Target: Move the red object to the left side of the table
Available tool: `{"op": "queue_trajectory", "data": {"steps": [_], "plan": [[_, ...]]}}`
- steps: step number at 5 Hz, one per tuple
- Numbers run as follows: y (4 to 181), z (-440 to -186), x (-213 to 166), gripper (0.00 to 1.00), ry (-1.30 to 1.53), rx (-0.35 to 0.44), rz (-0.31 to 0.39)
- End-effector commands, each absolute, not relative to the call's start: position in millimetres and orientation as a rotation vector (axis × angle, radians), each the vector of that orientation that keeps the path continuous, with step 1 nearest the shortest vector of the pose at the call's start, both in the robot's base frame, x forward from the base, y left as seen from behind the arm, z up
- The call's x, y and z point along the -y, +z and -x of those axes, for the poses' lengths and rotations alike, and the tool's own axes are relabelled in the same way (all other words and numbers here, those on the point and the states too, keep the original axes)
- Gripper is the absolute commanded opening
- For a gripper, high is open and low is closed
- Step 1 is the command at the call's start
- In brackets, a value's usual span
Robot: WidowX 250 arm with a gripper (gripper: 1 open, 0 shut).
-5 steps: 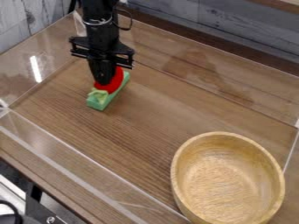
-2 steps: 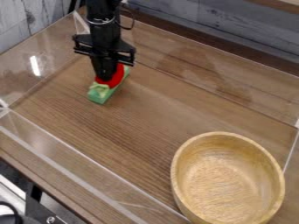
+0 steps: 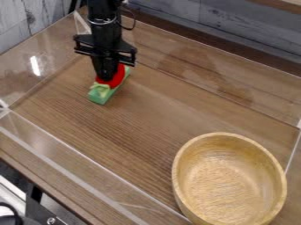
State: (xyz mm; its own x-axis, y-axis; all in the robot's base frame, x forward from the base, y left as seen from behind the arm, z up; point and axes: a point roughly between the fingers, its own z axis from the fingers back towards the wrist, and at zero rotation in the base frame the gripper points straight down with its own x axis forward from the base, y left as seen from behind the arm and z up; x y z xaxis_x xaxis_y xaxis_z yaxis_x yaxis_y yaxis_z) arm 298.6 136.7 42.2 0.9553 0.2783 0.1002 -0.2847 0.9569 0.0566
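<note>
The end effector points straight down at the far left of the bench, its black fingers clenched on the red object, of which only a sliver of bright red shows between and beside the fingertips. Just below it, touching or nearly so, lies a flat green block on the wood grain. Compared with a second ago, the arm, the red object and the green block have all shifted slightly toward the back; over the last fraction of a second nothing visible has changed, so the motion seems to have settled. That suggests the carry is essentially finished: the red object already sits well on the left side, close to the clear acrylic wall. What remains, in my judgement, is to let go and lift clear. Whether the object rests on the bench or on the block cannot be told. The round wooden bowl stands well apart at the near right, uninvolved.
</note>
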Motion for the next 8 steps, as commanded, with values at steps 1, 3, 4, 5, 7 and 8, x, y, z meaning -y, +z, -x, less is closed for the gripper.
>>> {"op": "queue_trajectory", "data": {"steps": [1,3,4,5,7,8], "plan": [[36.5,-297,-142,1.0,0.307,0.077,-0.08],[43.6,-294,-141,1.0,0.314,0.062,-0.083],[60.6,-294,-138,1.0,0.317,0.077,-0.071],[78.3,-294,-134,1.0,0.32,0.094,-0.059],[129.0,-295,-120,1.0,0.307,0.146,-0.031],[116.0,-291,-121,1.0,0.299,0.134,-0.037]]}}
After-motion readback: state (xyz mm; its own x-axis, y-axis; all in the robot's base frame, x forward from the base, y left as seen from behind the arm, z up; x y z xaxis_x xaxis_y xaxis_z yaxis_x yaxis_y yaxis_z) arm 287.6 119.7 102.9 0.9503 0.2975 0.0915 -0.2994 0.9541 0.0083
